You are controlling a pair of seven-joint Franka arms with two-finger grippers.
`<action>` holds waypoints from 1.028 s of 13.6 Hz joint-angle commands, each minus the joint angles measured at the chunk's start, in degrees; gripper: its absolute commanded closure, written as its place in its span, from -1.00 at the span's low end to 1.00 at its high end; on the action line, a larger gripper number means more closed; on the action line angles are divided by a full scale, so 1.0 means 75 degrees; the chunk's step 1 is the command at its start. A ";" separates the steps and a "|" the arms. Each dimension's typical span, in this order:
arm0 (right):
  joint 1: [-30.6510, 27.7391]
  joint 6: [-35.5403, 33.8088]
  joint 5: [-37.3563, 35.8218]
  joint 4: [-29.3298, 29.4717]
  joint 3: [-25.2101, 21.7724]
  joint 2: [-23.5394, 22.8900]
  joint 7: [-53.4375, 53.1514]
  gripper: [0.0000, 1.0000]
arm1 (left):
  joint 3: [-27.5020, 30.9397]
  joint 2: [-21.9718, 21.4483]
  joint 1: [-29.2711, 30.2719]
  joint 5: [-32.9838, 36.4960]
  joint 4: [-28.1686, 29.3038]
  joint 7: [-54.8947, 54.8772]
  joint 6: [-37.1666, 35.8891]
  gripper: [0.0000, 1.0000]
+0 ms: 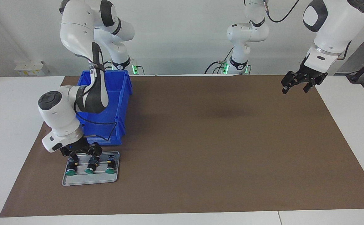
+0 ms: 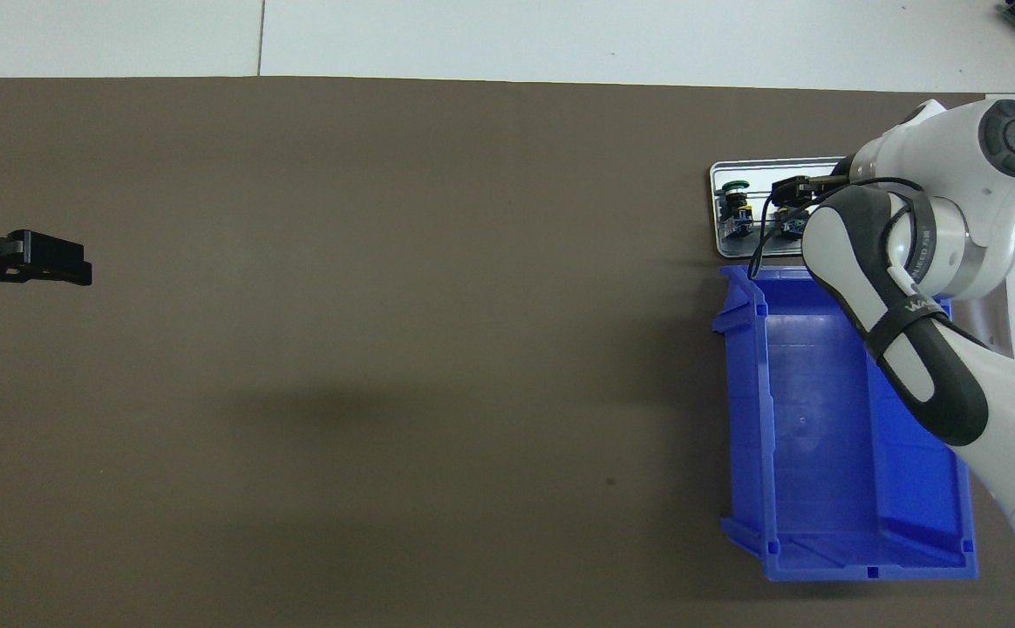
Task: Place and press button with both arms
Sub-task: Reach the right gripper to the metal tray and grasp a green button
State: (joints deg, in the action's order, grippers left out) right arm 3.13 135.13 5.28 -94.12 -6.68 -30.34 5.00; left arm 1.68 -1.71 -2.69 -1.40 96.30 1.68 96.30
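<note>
Both arms [image 1: 85, 34] had glossy white shells with dark grey joint bands and round caps, silver wrist rings, looping black cables, and black fingered grippers [image 1: 297, 82].

Bright even overhead light, soft diffuse shadows on the brown mat [image 1: 200, 140], sharp focus throughout

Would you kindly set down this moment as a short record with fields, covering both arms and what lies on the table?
right claw: open, low over the tray, at the buttons
left claw: open, waiting in the air over the mat's edge at the left arm's end
tray: grey, flat on the mat, farther from the robots than the bin
buttons: three green-capped, in a row on the tray
bin: blue, nothing visible inside
mat: brown, covers the table's middle
</note>
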 commanded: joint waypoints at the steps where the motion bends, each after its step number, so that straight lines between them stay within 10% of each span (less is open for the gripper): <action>1: -0.0066 0.0276 0.0222 -0.0188 0.0046 -0.0079 0.0293 -1.00 | 0.0011 -0.0182 -0.0016 0.0057 0.0121 -0.0165 -0.0265 -0.99; 5: -0.0054 0.0405 0.0245 -0.0527 0.0046 -0.0068 0.0387 -0.75 | 0.0011 -0.0193 -0.0016 0.0128 0.0074 -0.0306 -0.0371 -0.99; 9: -0.0054 0.0417 0.0245 -0.0552 0.0046 -0.0068 0.0481 1.00 | -0.0012 -0.0193 -0.0028 0.0140 0.0074 -0.0306 -0.0324 -0.99; 14: -0.0054 0.0091 0.0199 0.0043 0.0011 -0.0068 0.0364 1.00 | -0.0036 -0.0182 -0.0039 0.0233 0.0062 -0.0306 -0.0277 -0.99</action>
State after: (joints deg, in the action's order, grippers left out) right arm 3.11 136.60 5.42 -96.11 -6.70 -31.44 6.24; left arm 1.40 -2.24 -2.69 -0.72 96.29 0.00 94.46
